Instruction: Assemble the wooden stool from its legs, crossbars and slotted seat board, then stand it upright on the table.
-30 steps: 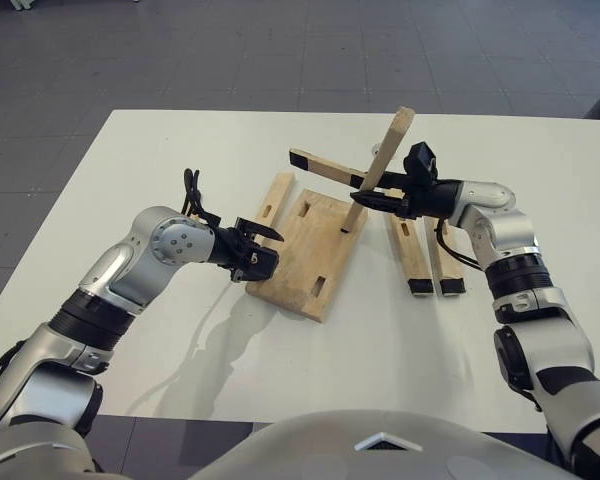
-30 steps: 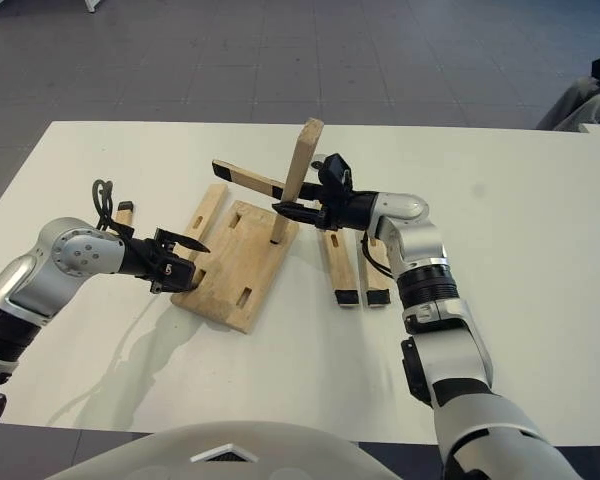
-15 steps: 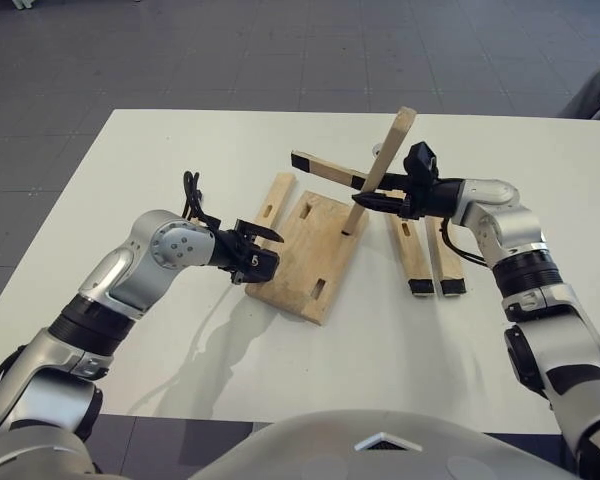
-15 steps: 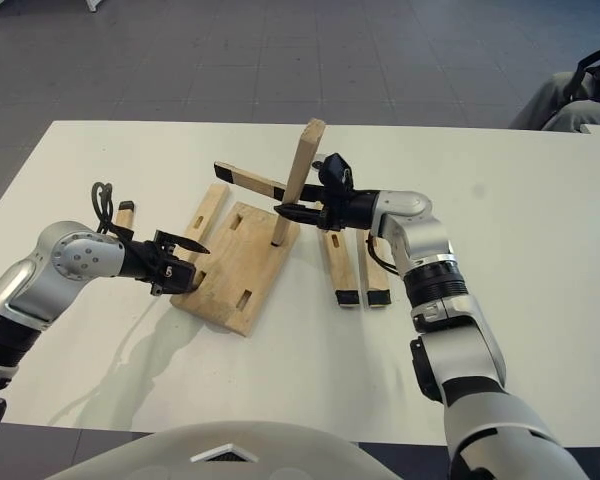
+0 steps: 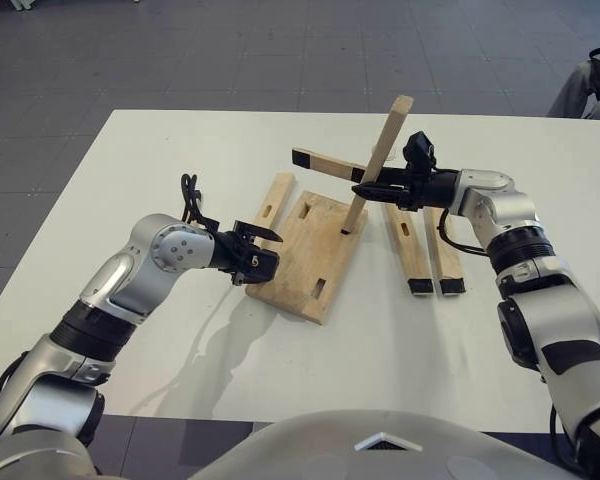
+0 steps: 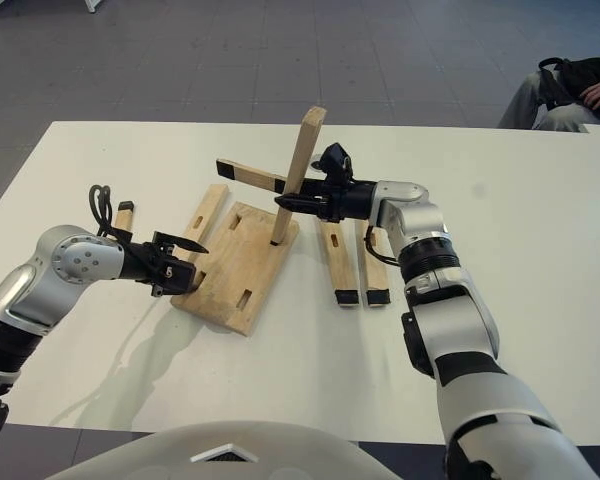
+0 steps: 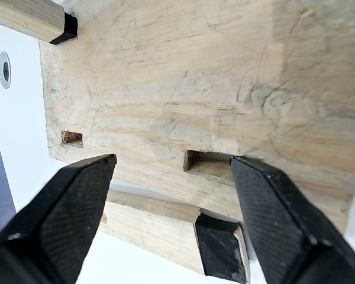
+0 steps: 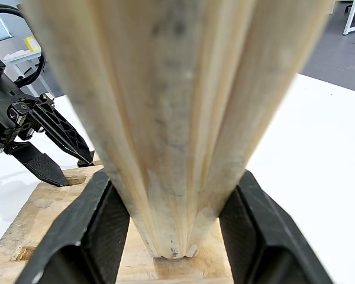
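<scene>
The slotted seat board [image 5: 315,262] lies flat on the white table [image 5: 180,150]. One wooden leg [image 5: 380,155] stands tilted, its lower end in a slot of the board. My right gripper [image 5: 363,192] is shut on this leg low down; in the right wrist view the leg [image 8: 177,106] fills the space between both fingers [image 8: 100,231]. My left gripper [image 5: 270,250] is open at the board's left edge, its fingers [image 7: 71,201] spread over a slot [image 7: 208,163].
A black-tipped crossbar [image 5: 320,163] lies behind the board and a slotted bar [image 5: 275,197] to its left. Two black-tipped legs [image 5: 410,250] lie side by side to the right. A small wooden piece [image 6: 125,215] lies near my left arm.
My right forearm has swung a little toward the far side, and the held leg stands slightly more upright. The left gripper stays where it was, open.
</scene>
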Robot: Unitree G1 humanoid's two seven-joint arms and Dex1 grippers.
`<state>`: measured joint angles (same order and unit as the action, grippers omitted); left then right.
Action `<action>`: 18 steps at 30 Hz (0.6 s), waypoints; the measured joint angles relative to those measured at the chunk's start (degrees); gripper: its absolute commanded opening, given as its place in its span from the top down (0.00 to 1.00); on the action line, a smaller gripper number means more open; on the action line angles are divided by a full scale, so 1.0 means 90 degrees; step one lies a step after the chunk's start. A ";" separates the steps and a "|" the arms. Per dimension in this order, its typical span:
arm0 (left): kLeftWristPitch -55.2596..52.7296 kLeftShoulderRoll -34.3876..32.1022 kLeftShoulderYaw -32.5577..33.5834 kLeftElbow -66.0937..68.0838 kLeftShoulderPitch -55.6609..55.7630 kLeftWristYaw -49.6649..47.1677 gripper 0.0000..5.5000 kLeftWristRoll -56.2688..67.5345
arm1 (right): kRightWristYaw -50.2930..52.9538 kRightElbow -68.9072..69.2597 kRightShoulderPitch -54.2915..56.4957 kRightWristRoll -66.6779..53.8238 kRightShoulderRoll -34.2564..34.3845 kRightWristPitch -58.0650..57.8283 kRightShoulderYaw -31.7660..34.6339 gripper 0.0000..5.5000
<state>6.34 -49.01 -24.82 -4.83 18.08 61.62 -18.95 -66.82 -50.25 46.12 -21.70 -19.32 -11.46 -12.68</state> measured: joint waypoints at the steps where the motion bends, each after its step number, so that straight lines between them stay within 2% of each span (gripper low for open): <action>1: -0.0006 0.0004 0.0005 -0.0008 -0.0008 0.0000 0.35 -0.0003 | -0.0016 -0.0003 0.0000 0.0000 -0.0003 0.0001 0.0003 0.63; 3: -0.0010 0.0011 0.0023 -0.0015 -0.0031 0.0000 0.35 -0.0014 | -0.0053 -0.0003 0.0000 0.0002 -0.0018 0.0003 0.0003 0.63; 10: -0.0060 0.0154 0.0038 -0.0095 -0.0116 -0.0072 0.35 -0.0051 | -0.0026 -0.0250 -0.0655 0.0850 -0.0045 -0.0408 -0.0268 0.39; 17: -0.0396 0.0284 0.0046 -0.0405 -0.0288 -0.0228 0.35 -0.0108 | 0.0097 0.0703 -0.0634 0.0796 -0.0101 -0.0877 0.0293 0.15; 18: -0.0420 0.0315 0.0046 -0.0462 -0.0325 -0.0255 0.35 -0.0111 | 0.0152 0.1019 -0.0614 0.0664 -0.0171 -0.1038 0.0446 0.15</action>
<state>2.56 -46.18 -24.41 -8.99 15.15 59.32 -19.95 -65.45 -41.09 40.59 -15.72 -20.86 -20.80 -8.66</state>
